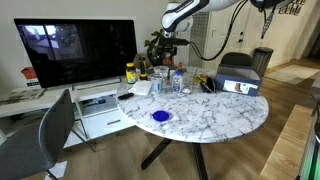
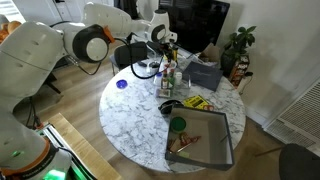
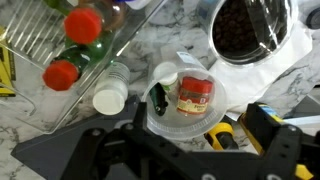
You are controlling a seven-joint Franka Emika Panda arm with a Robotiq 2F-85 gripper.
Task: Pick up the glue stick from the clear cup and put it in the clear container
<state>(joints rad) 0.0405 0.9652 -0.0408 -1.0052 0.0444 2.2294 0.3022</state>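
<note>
As the wrist view looks down, the glue stick (image 3: pixel 195 95), red-labelled, stands inside the clear cup (image 3: pixel 220 95) beside a white-capped item and a dark one. The clear container (image 3: pixel 130 45) lies just left of the cup and holds red-capped bottles; a white-capped one stands outside it. The gripper (image 3: pixel 185 135) hangs over the cup, jaws spread wide, holding nothing. A jar of dark contents (image 3: pixel 248 30) stands far right. In both exterior views the marble table (image 1: pixel 225 115) (image 2: pixel 130 110) carries this cluster on its far side.
</note>
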